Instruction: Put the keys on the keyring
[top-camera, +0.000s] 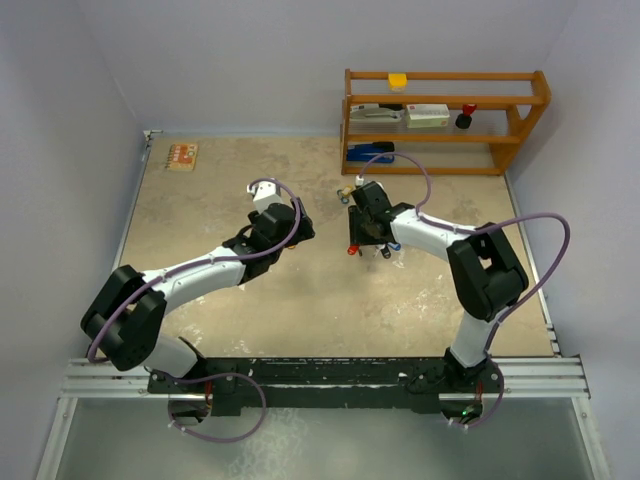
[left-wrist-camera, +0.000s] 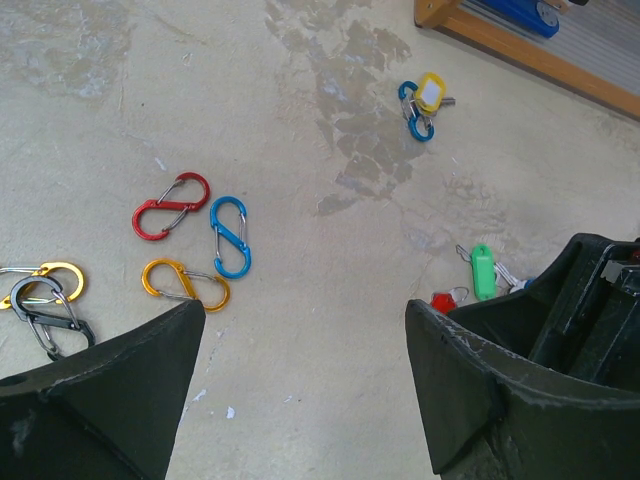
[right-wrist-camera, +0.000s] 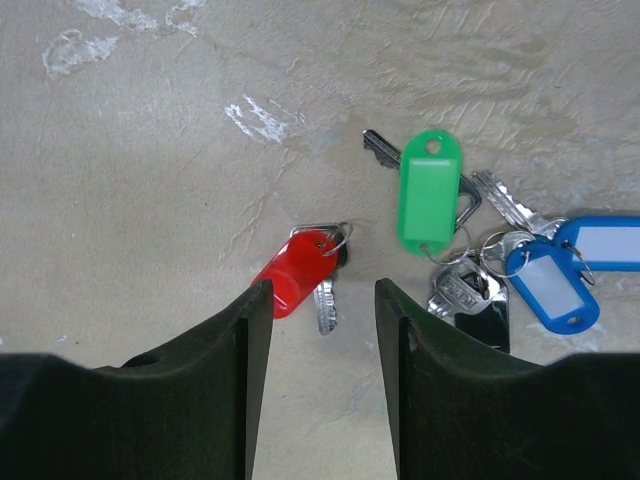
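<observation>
Right wrist: red-tagged key (right-wrist-camera: 300, 272) partly behind a right claw (right-wrist-camera: 322, 293) finger.

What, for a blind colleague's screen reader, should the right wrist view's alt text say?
The right gripper, dark fingers open, hangs over a red-tagged key on the beige table. A green-tagged key and blue-tagged keys lie to the picture's right.

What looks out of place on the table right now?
Nothing is spilled or broken. One yellow-tagged key lies apart by the wooden shelf, overlapping a blue clip, while the red-tagged key, green-tagged key and blue-tagged keys cluster at the right gripper. The tabletop coating is patchy.
</observation>
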